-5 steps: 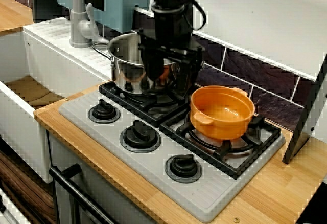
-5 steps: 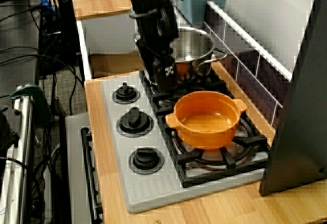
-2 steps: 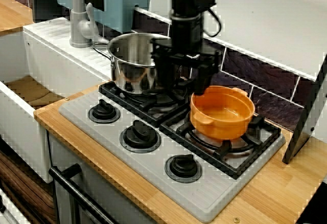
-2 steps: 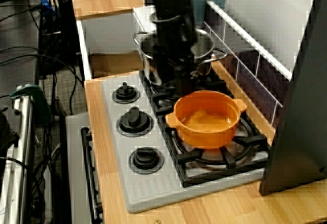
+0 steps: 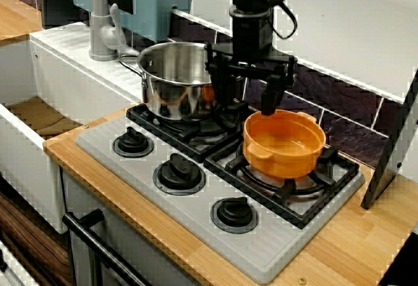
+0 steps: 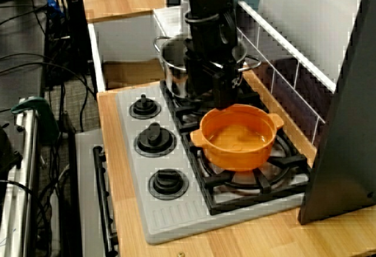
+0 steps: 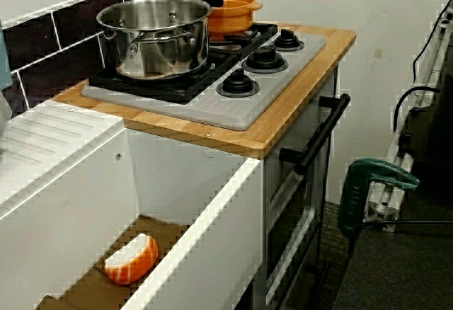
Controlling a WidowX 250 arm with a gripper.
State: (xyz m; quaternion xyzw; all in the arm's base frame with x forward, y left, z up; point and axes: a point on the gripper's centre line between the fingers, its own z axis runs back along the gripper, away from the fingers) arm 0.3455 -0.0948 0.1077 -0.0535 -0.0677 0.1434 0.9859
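**Gripper** (image 5: 245,98): points straight down, fingers (image 5: 269,99) spread wide, nothing between them. Posn: over the gap between the 2 pots at the rear of the hob (image 5: 196,215). In the front view, 1 fingertip hangs at the rear rim of the orange pot (image 5: 285,143). The other is close by the wall of the steel pot (image 5: 171,80). Contact w/ either pot cannot be told. The view from above agrees: gripper (image 6: 212,93) just behind the orange pot (image 6: 238,139), beside the steel pot (image 6: 170,72).

**Orange pot:** upright on the burner grate at the picture's right in the front view, 2 stub handles.

**Steel pot:** upright on the adjacent burner, near the tiled wall. The 2 pots are near each other, not touching.

**Rest:**
- 3 black knobs (image 5: 179,172) in a row along the hob's front edge.
- Hob set in a wooden counter (image 5: 356,247).
- Tap (image 5: 101,25) stands beyond the steel pot, by the sink.
- Sink-side view: sink (image 7: 212,225) holds 1 orange-and-white piece (image 7: 131,259) on its floor, well apart from the pots.
- Oven handle (image 7: 316,136) below the counter; green clamp (image 7: 373,182) off to the side of the unit.
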